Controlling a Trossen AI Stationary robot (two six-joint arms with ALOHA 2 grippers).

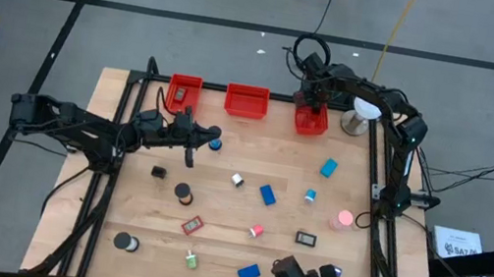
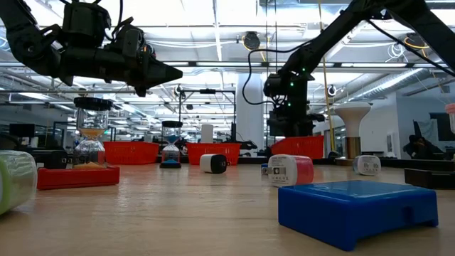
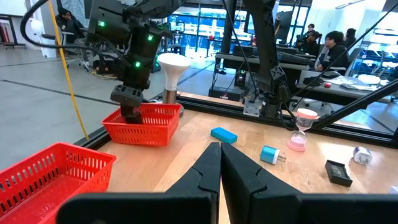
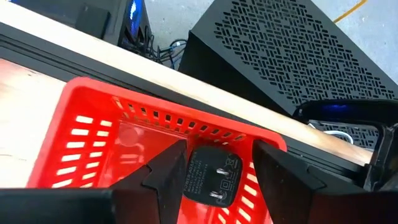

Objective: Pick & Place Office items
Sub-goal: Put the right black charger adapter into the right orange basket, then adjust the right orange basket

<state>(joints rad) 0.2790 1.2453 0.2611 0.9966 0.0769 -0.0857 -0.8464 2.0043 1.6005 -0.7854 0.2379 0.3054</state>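
- The right gripper [image 4: 214,180] hangs over the rightmost red bin [image 1: 310,121] at the far edge of the table [image 1: 240,182], its fingers dipping below the bin's rim in the left wrist view.
- Between its two dark fingers sits a black plug adapter [image 4: 211,175], two metal prongs facing the camera; the fingers flank it on both sides, spread about as wide as the adapter. Whether they press it or have just let go, I cannot tell.
- The adapter lies inside the bin's outline, above the mesh floor.
- The left gripper [image 1: 190,154] hovers above the table near the left red bin [image 1: 183,92], fingers pressed together with nothing between them.
- Other office items are scattered across the wood: a blue block [image 1: 249,272] near the front edge, another blue block [image 1: 268,195] mid-table, a black roll [image 1: 182,191], a light-blue block [image 1: 328,168] towards the right, a pink hourglass [image 1: 344,219] by the right rail.
- A white lamp-like dome [image 1: 362,112] stands just beside the rightmost bin.
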